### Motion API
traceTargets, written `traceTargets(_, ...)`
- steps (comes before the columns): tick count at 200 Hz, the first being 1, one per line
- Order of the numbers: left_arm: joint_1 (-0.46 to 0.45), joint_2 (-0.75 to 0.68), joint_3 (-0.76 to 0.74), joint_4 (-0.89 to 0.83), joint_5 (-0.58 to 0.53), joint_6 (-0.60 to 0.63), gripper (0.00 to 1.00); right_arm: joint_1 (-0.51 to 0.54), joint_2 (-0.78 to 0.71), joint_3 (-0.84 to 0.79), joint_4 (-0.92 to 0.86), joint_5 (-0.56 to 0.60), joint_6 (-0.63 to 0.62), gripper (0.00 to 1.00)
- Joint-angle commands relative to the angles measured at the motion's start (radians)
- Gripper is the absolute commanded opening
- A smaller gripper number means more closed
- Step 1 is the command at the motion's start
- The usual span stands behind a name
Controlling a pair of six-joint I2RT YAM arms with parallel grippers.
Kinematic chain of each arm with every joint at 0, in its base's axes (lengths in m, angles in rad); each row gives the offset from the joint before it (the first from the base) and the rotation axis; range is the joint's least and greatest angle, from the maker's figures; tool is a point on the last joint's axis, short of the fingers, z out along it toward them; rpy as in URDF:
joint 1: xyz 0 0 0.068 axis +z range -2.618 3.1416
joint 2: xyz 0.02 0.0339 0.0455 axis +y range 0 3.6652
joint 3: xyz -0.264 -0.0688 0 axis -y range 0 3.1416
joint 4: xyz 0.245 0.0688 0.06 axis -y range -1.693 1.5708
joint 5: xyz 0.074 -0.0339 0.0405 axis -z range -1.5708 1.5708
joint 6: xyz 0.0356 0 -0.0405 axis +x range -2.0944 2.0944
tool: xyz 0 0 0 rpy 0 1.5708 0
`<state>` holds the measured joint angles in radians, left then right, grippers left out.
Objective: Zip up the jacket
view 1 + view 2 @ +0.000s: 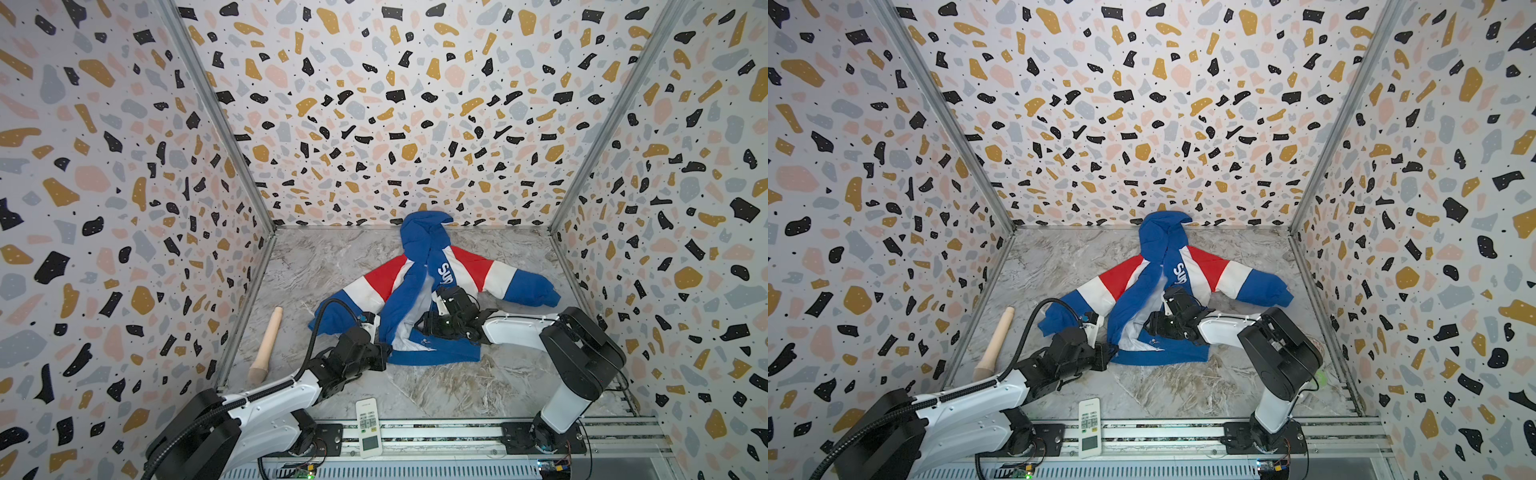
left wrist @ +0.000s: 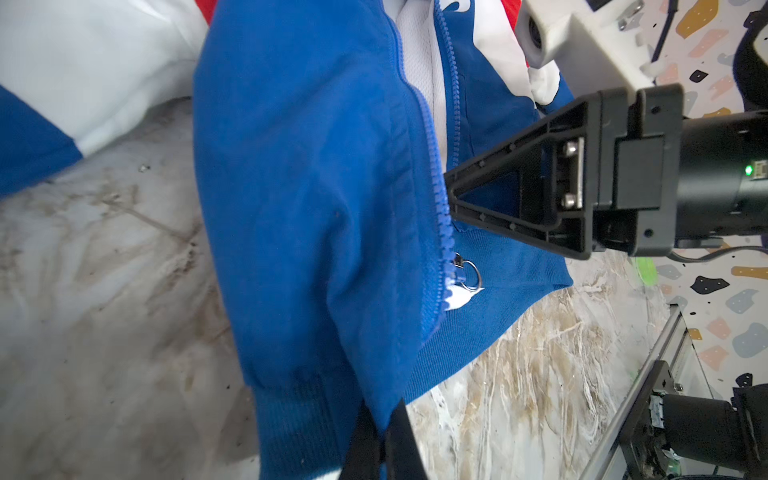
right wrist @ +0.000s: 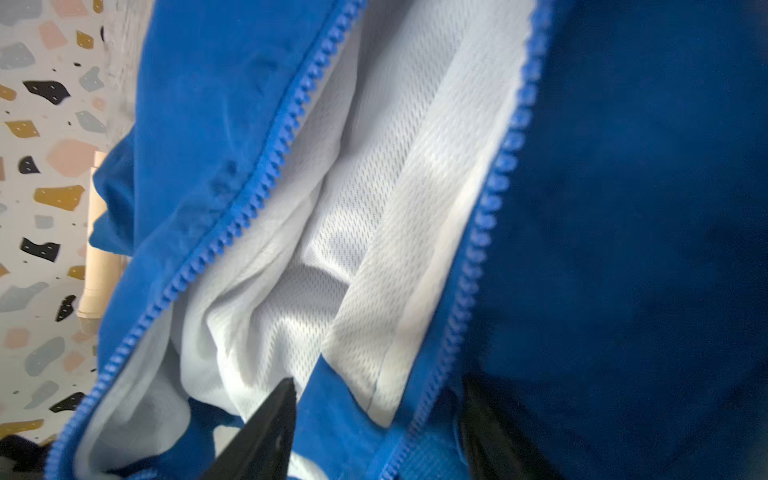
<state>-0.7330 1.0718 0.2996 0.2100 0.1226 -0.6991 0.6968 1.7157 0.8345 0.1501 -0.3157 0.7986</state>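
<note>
The jacket (image 1: 424, 237) (image 1: 1160, 237) lies on the marble floor with its hood toward the back wall, its sleeves spread and its front open. My left gripper (image 1: 387, 349) (image 2: 380, 432) is shut on the blue hem corner of the jacket's front panel on my left. The zipper slider (image 2: 467, 274) with its ring pull sits low on the zipper, just above the hem. My right gripper (image 1: 419, 326) (image 3: 378, 415) is open, its jaws on either side of the right zipper edge above the slider. White mesh lining (image 3: 374, 187) shows between the two rows of teeth.
A wooden handle (image 1: 266, 347) lies along the left wall. A white remote control (image 1: 368, 428) rests at the front by the metal rail (image 1: 457, 432). Patterned walls close in three sides. Something green (image 1: 1320, 376) shows behind the right arm.
</note>
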Motion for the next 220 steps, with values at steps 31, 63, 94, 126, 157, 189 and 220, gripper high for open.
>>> traceTargets(31,0.006,-0.001,0.013,-0.004,-0.015,0.001,0.00,0.006,-0.031,0.068,0.001,-0.018,-0.047,0.52)
traceTargets(63,0.006,0.016,0.025,0.001,-0.018,0.003,0.00,-0.007,-0.026,0.090,-0.040,0.001,-0.076,0.52)
traceTargets(94,0.006,0.036,0.035,0.002,-0.012,0.005,0.00,-0.025,-0.001,0.097,-0.039,-0.023,-0.070,0.52)
traceTargets(126,0.006,0.027,0.032,-0.008,-0.018,0.006,0.00,-0.032,-0.031,0.107,-0.083,0.011,-0.093,0.53)
traceTargets(157,0.006,0.028,0.039,-0.017,-0.025,0.006,0.00,-0.078,-0.036,0.116,-0.074,-0.004,-0.093,0.55)
traceTargets(189,0.006,0.028,0.042,-0.024,-0.028,0.010,0.00,-0.105,0.013,0.160,-0.064,-0.038,-0.097,0.55)
traceTargets(220,0.006,0.027,0.039,-0.038,-0.035,0.012,0.00,-0.096,0.057,0.194,-0.052,-0.060,-0.093,0.53)
